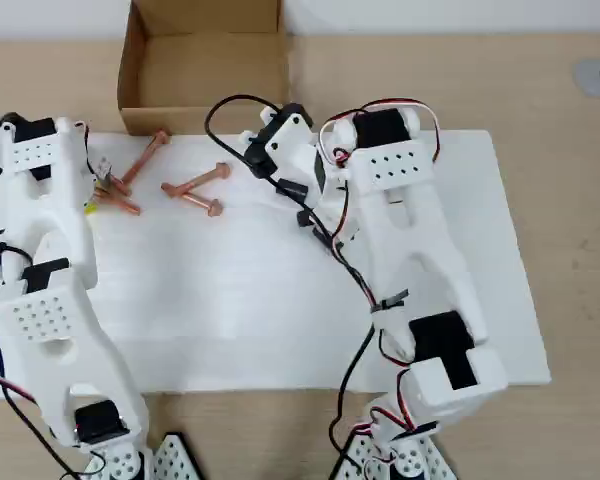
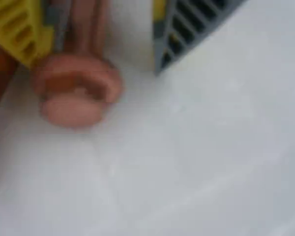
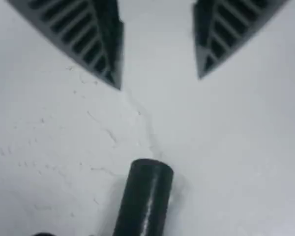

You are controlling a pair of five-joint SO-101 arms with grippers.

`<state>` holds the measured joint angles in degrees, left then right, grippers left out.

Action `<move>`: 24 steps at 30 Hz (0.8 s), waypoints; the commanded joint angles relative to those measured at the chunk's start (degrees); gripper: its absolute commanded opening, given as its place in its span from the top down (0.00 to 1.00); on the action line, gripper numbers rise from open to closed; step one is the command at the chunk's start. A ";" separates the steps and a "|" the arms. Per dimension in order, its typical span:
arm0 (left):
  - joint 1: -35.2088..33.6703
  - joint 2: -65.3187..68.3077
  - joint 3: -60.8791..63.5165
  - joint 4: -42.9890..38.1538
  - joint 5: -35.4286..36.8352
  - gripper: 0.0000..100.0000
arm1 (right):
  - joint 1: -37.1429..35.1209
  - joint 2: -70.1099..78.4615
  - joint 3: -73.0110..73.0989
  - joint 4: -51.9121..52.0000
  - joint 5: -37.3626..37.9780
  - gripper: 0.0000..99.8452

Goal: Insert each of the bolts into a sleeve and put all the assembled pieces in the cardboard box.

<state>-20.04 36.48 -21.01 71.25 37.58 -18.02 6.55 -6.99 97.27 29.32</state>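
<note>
Count, high view unless noted.

- Cardboard box (image 1: pixel 132 75): one, at the table's (image 1: pixel 565 200) far edge.
- White sheet (image 1: pixel 260 300): one, spread across the table.
- Bolts, copper-coloured with flanged heads: four, all near the sheet's far left corner. These are bolt one (image 1: pixel 143 158), bolt two (image 1: pixel 195 180), bolt three (image 1: pixel 200 203) and bolt four (image 1: pixel 117 202).
- The left wrist view shows one bolt head (image 2: pixel 76 93) up close. Cannot tell which of the four it is. A second copper shape at that picture's edge is too blurred to count.
- Sleeve (image 3: pixel 143 196), a black cylinder: one counted for certain, lying on the sheet.
- Arms: two, the left arm (image 1: pixel 50 300) and the right arm (image 1: pixel 410 230).
- Grey disc (image 1: pixel 592 76): one, near the table's far right corner.
</note>
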 commanded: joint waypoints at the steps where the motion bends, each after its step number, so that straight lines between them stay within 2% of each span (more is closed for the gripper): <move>1: 0.00 0.92 -0.35 -0.79 0.00 0.84 | -0.57 -0.22 -2.68 0.00 0.62 0.87; 6: -0.09 4.00 -2.20 2.29 0.00 0.85 | -0.57 -0.13 -2.51 0.26 0.62 0.87; 12: -0.18 6.20 -4.48 5.36 0.00 1.00 | -0.57 -0.13 0.04 0.18 0.62 0.87; 20: -0.09 7.96 -8.79 10.55 -0.18 0.99 | -0.48 -0.22 0.66 0.26 0.53 0.87; 24: -0.09 7.69 -16.18 16.18 -3.78 0.99 | -0.48 -0.22 0.57 0.26 0.53 0.87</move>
<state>-19.87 43.96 -32.88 81.71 35.82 -18.02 6.55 -6.46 97.27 29.32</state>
